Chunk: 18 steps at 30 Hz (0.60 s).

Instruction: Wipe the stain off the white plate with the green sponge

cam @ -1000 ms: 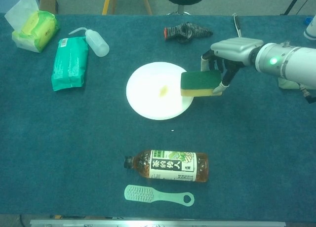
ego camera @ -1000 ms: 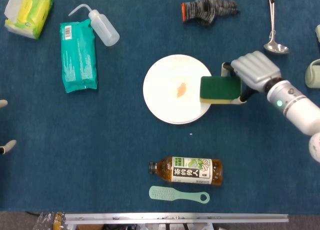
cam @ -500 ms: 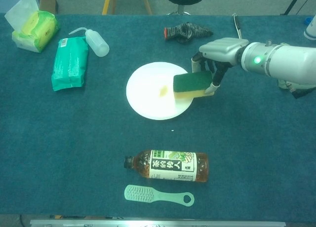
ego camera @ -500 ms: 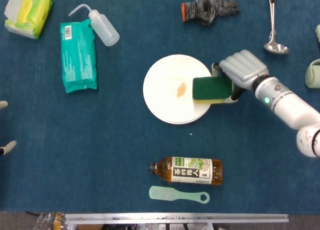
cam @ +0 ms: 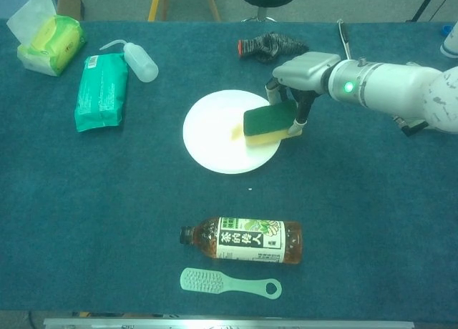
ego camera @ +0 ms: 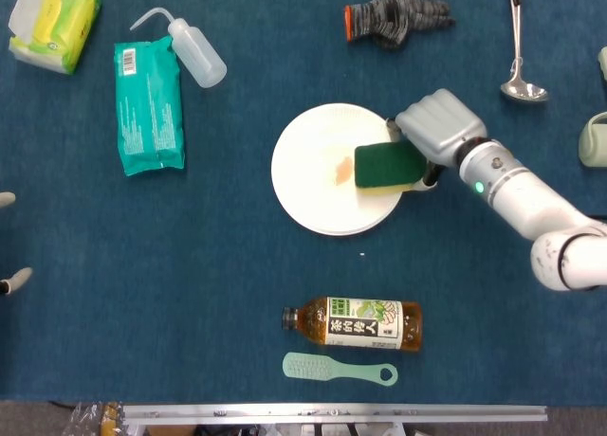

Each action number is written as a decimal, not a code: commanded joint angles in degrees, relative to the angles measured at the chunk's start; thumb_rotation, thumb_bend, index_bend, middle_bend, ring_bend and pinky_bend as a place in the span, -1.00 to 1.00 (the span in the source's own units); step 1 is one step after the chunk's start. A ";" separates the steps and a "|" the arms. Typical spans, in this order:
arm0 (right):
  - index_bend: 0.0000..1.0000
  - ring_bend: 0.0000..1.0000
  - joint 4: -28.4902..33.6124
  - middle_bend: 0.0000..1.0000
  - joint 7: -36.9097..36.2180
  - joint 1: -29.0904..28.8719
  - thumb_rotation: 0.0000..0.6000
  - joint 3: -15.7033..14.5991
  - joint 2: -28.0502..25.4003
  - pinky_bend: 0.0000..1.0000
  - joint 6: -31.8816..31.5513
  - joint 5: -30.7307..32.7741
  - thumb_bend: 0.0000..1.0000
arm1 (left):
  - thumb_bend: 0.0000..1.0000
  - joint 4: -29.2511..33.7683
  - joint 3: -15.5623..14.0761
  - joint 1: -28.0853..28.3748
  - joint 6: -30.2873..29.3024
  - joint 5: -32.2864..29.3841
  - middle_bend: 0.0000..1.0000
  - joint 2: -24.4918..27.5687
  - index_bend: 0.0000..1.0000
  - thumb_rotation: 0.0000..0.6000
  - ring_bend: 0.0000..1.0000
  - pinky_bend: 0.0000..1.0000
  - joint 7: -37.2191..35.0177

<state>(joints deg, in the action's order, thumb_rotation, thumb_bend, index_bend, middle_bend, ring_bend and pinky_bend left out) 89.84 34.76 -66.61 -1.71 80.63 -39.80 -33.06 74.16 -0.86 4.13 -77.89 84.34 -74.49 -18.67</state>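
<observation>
The white plate (ego camera: 313, 194) (cam: 211, 139) lies mid-table with a small orange stain (ego camera: 341, 170) (cam: 235, 131) near its centre. My right hand (ego camera: 438, 133) (cam: 304, 70) grips the green sponge (ego camera: 388, 165) (cam: 268, 120), green side up with a yellow underside, over the plate's right part. The sponge's left edge sits right beside the stain. Whether the sponge touches the plate I cannot tell. Of my left hand, only pale fingertips (ego camera: 11, 281) show at the left edge of the head view.
A tea bottle (ego camera: 353, 323) and a mint brush (ego camera: 337, 369) lie near the front edge. A green wipes pack (ego camera: 148, 105), squeeze bottle (ego camera: 192, 49) and tissue pack (ego camera: 55, 21) sit far left. A dark glove (ego camera: 394, 19) and ladle (ego camera: 518, 47) lie behind the plate.
My right hand has carried the sponge leftward from the plate's right rim onto the plate, up to the stain. Nothing else moved.
</observation>
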 commanded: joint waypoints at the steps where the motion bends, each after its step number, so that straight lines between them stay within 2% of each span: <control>1: -0.04 -0.03 -0.60 0.09 0.67 -0.55 1.00 -0.57 0.66 -0.14 -0.51 0.77 -0.74 | -0.79 -0.49 -0.09 -0.14 0.06 -0.09 -0.94 -0.23 -0.53 1.00 -0.89 -0.48 -0.35; 18: -0.04 -0.03 -4.10 0.09 1.19 -2.10 1.00 -1.22 4.39 -0.14 -1.02 0.33 -0.73 | -0.79 -1.82 -0.25 -0.50 0.24 -0.15 -0.94 -0.89 -0.53 1.00 -0.89 -0.48 -1.62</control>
<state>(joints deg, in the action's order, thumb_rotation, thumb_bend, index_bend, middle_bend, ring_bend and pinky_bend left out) 85.90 35.87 -68.61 -2.93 84.84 -40.75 -32.58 72.39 -1.10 3.64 -77.68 84.20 -75.36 -20.23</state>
